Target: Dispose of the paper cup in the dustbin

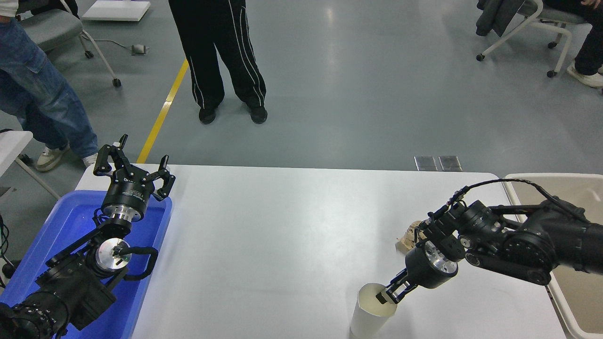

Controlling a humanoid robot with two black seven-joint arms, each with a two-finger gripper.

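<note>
Standing upright near the white table's [292, 226] six o'clock edge, the small off-white paper cup [370, 313] had the right gripper [388, 293] pinching its rim, one finger inside. Lifting should go straight up and gently, before swinging toward the large beige plastic dustbin [572, 292] at three o'clock. The left gripper [134, 167] hung wide open, empty, at nine o'clock.

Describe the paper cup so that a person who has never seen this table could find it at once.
Look at the white table, near its front edge on the right. There the paper cup stands upright under the right tool, one finger reaching inside its rim. It is smooth, off-white and tapered, unlike the crumpled brown paper ball lying farther back.
</note>
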